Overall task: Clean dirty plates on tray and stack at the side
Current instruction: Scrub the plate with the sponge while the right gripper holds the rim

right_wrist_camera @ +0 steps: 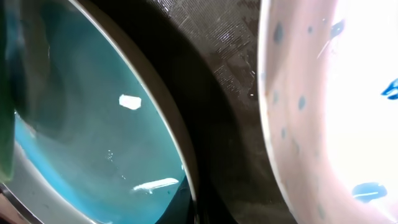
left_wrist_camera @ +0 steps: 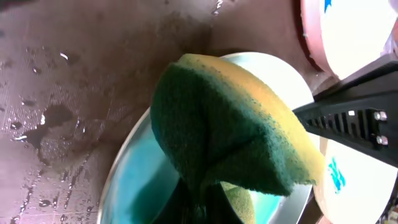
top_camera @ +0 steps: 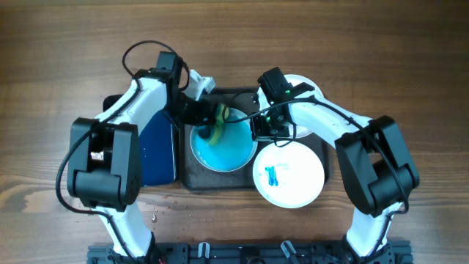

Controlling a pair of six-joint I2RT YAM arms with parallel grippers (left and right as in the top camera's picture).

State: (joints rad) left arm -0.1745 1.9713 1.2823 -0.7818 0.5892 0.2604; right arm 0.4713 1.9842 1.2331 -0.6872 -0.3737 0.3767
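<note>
Two plates lie side by side on the dark, finely textured tray [right_wrist_camera: 217, 81], with a strip of its wet surface showing between them. The left plate [right_wrist_camera: 176, 140] is covered with a turquoise-blue wash that catches two bright glints of light. A sliver of dark green sponge [right_wrist_camera: 6, 106] shows at the far left edge over it. The right plate [right_wrist_camera: 323, 112] is white, with small blue specks dotting its rim and blue smears further in near the right edge.
</note>
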